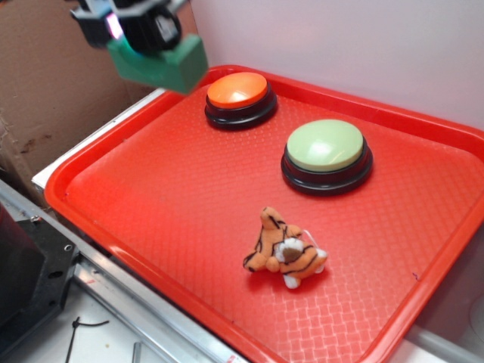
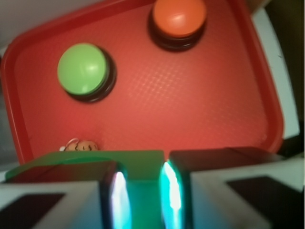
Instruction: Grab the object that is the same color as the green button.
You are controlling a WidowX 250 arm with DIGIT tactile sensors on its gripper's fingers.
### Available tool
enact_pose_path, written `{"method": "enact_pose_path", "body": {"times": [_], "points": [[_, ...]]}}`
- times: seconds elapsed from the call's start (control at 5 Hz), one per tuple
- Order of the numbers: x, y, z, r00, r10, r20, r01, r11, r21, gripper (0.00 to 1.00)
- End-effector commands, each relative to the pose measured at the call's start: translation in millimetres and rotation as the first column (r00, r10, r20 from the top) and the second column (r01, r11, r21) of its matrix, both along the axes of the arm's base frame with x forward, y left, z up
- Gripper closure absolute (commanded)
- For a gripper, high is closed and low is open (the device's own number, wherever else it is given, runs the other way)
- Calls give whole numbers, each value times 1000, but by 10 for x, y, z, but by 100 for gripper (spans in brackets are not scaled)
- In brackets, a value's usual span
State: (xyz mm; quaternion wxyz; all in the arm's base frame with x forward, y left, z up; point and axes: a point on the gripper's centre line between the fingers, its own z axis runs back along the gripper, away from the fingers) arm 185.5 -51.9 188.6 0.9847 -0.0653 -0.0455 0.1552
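Observation:
My gripper is shut on the dark green block and holds it high in the air above the tray's near left part. In the wrist view the block fills the gap between my two fingers, and the gripper looks down on the tray. The pale green dome button on its black base sits at the tray's back right; it also shows in the wrist view. The block is well clear of the tray floor.
An orange dome button sits at the tray's back left, also in the wrist view. An orange striped tiger plush lies at the front middle of the red tray. A cardboard wall stands left, a white wall behind.

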Motion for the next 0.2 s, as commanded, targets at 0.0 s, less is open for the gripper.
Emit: {"method": "enact_pose_path", "body": {"times": [0.0], "points": [[27,140,231,998,-28,59,27,999,17,100]]}}
